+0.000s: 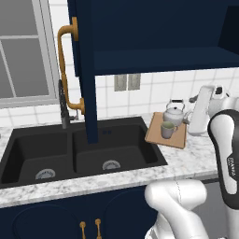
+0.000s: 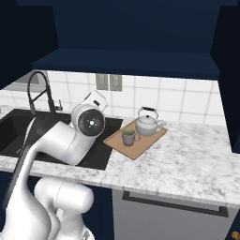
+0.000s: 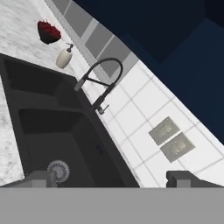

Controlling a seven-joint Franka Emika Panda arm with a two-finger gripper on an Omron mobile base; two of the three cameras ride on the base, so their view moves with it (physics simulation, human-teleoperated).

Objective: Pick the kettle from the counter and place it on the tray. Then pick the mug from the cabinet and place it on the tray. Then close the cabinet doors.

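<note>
The silver kettle (image 1: 174, 113) (image 2: 146, 123) and the pale mug (image 1: 167, 130) (image 2: 128, 137) both stand on the wooden tray (image 1: 154, 134) (image 2: 140, 146), which lies on the marble counter (image 1: 196, 158) (image 2: 187, 159) right of the sink. Above, the navy cabinet (image 1: 158, 58) (image 2: 126, 63) has its doors swung out; the left door (image 1: 86, 70) shows edge-on with its long brass handle (image 1: 65, 70). My gripper (image 3: 111, 179) is open with nothing between its fingers, and it looks over the sink toward the tiled wall. The hand (image 1: 205, 109) (image 2: 91, 121) hovers beside the tray.
The black double sink (image 1: 70, 154) (image 3: 52, 127) and its dark spring faucet (image 1: 63, 105) (image 2: 37, 91) (image 3: 98, 83) lie under the open left door. A soap dispenser (image 3: 63, 57) and a dark bowl (image 3: 48, 31) stand beyond the sink. Wall outlets (image 3: 173, 138) sit on the tiles.
</note>
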